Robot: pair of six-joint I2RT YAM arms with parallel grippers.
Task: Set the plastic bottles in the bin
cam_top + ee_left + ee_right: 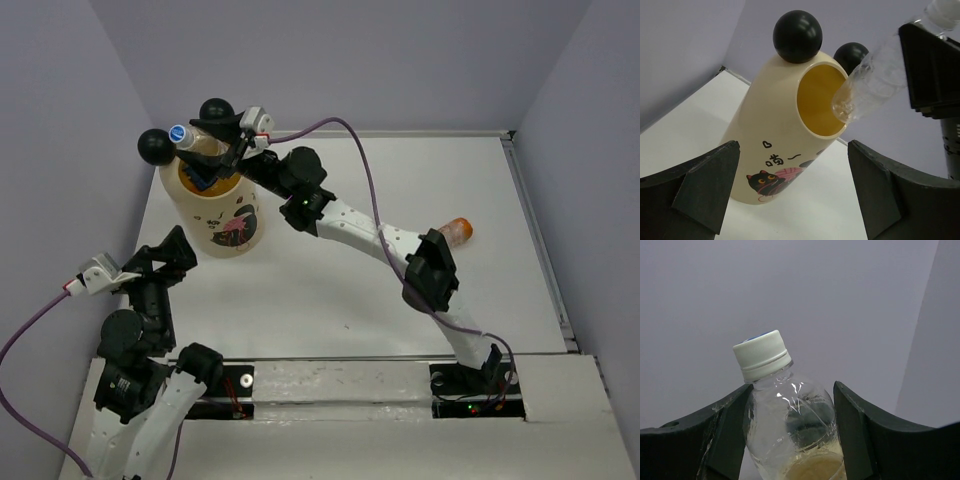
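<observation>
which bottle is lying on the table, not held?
The orange bottle, on the table beside the right arm's elbow, far from the bin. The clear bottle is not: the right pincer holds it tilted over the bin's mouth.

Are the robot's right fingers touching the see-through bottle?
Touching. The right wrist view shows the clear bottle pinched between the two fingers of the right gripper, with no gap on either side.

I'm looking at a cream-yellow bin that's wearing two glossy black ball ears and showing off a black-cat-and-pink-yarn print. The clear bottle is sporting a white cap. An orange bottle is glowing at 3 o'clock on the white table.
</observation>
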